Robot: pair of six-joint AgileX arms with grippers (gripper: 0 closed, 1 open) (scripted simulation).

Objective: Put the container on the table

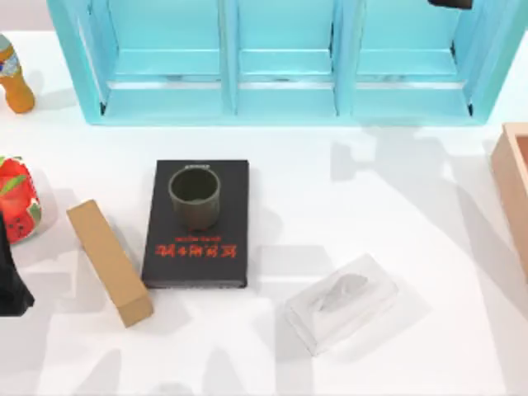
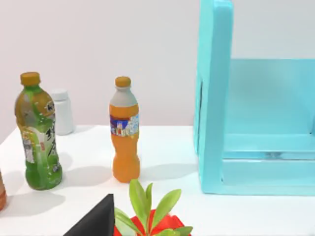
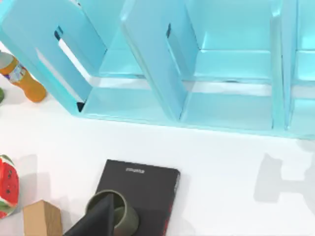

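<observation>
The container point(image 1: 195, 196), a small olive-grey cup with no handle, stands upright on a black book point(image 1: 198, 247) with red lettering, left of the middle of the white table point(image 1: 371, 206). In the right wrist view the container point(image 3: 123, 216) and the book point(image 3: 145, 189) appear below the shelf, with a dark part of my right gripper point(image 3: 96, 220) in front of the cup. My right arm point(image 1: 450, 3) is at the far right, above the shelf. My left arm point(image 1: 11, 285) is parked at the left edge, far from the cup.
A turquoise shelf unit point(image 1: 285, 62) spans the back. A tan block point(image 1: 109, 262) lies left of the book, and a clear tissue box point(image 1: 342, 301) lies to its right. An orange bottle point(image 1: 12, 78), a red pot point(image 1: 16, 200) and a wooden box point(image 1: 516, 190) sit at the sides.
</observation>
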